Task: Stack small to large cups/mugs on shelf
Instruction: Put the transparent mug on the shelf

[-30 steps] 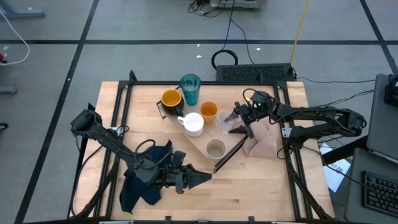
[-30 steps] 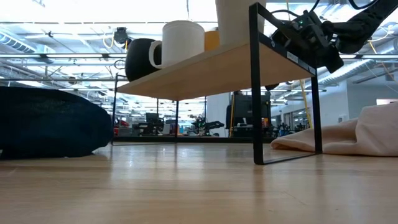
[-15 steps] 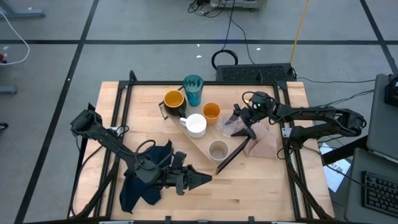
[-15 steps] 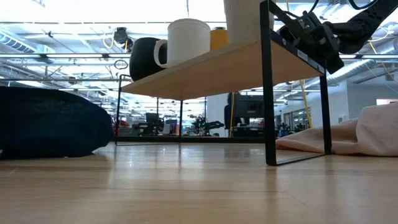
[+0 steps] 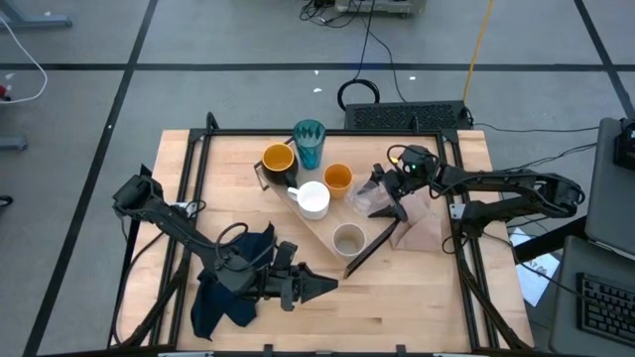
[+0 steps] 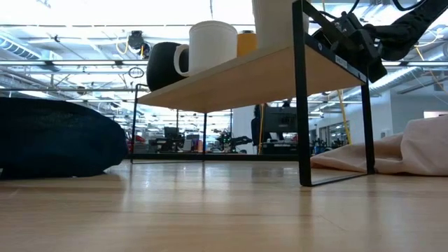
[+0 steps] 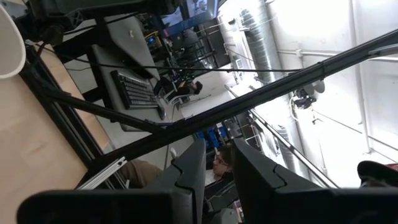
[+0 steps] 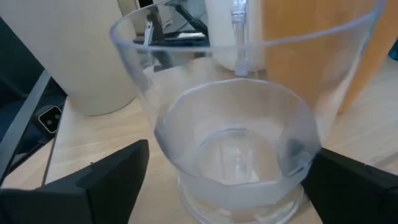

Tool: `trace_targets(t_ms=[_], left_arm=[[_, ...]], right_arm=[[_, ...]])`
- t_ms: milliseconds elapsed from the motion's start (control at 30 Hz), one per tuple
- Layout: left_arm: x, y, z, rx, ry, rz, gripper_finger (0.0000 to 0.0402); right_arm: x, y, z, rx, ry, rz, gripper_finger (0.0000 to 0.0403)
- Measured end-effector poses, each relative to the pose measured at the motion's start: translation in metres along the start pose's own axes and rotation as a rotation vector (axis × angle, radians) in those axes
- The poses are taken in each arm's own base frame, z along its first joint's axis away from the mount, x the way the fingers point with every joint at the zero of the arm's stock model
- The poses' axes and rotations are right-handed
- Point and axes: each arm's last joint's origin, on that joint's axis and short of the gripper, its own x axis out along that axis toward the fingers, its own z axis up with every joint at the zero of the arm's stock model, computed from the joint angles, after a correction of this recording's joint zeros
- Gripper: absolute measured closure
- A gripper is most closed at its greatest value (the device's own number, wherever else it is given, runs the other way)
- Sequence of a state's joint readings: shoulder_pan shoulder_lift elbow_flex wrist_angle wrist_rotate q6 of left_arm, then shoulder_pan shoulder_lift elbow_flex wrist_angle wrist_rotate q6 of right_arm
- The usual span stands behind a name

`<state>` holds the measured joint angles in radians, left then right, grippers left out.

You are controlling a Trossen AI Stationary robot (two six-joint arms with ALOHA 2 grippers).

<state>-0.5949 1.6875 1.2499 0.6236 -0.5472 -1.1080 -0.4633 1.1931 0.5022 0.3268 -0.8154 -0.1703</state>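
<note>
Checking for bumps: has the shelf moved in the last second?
Yes. The shelf slid slightly away from the left arm's side, its cups moving against the table frame.

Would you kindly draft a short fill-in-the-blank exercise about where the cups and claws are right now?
1. The right claw stands open around the small ____ cup.
2. That cup stands on the ____.
3. The teal tumbler stands next to the yellow-orange ____.
4. The left claw waits near a dark ____ cloth.

Missing words: clear; shelf; mug; blue

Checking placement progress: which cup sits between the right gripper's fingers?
The small clear cup, upright on the shelf between the right gripper's open fingers; the others stand apart.
</note>
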Motion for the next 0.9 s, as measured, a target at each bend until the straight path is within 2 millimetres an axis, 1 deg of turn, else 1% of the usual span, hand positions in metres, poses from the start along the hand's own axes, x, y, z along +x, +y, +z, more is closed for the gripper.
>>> trace_targets(t_ms=[67, 133, 433, 767, 900], left_arm=[[0.0, 0.0, 0.0, 0.0, 0.0, 0.0, 0.0325], [0.0, 0.0, 0.0, 0.0, 0.0, 0.0, 0.0325], [0.0, 0.002, -0.001, 0.012, 0.009, 0.017, 0.0325], [0.002, 0.004, 0.003, 0.014, 0.0, 0.021, 0.0325], [0.002, 0.004, 0.003, 0.014, 0.002, 0.02, 0.0325]], right_arm=[[0.0, 0.0, 0.0, 0.001, -0.002, -0.001, 0.0009], [0.0, 0.0, 0.0, 0.01, -0.002, 0.0, 0.0005], [-0.001, 0.001, 0.001, -0.003, -0.008, 0.008, 0.0013], [-0.009, 0.006, 0.01, -0.015, -0.046, 0.013, 0.0014], [-0.009, 0.006, 0.009, -0.003, -0.037, 0.012, 0.0014]])
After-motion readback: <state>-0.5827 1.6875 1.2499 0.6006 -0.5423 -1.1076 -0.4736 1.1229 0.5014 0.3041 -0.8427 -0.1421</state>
